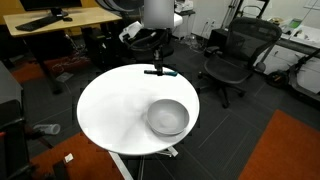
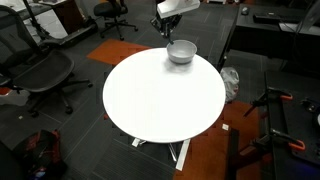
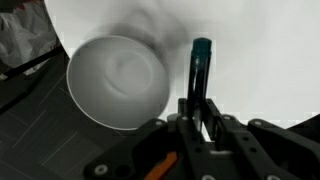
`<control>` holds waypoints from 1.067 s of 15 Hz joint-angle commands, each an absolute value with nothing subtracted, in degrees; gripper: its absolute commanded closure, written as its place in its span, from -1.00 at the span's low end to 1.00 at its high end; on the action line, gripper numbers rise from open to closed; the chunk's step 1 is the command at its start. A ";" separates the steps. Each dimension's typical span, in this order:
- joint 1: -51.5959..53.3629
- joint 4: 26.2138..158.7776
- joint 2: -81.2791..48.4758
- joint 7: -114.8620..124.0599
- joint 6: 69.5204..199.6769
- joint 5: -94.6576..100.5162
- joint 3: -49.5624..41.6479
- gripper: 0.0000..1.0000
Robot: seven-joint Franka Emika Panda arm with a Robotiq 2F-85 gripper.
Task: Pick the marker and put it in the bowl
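Marker, a slim dark stick tipped in teal, is pinched between the narrow fingers of the end effector, just beside the bowl. The bowl is round, shallow, smooth and silvery-grey, and sits close to the rim of the surface. From the bowl a broad, matte white disc stretches away.
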State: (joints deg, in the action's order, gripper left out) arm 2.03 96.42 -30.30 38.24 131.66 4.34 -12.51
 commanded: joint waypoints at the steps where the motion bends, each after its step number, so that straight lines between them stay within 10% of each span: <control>1: 1.67 108.01 -22.91 38.66 137.81 6.17 -13.40 0.91; 16: -0.53 113.59 -25.47 41.64 148.26 7.29 -19.24 0.91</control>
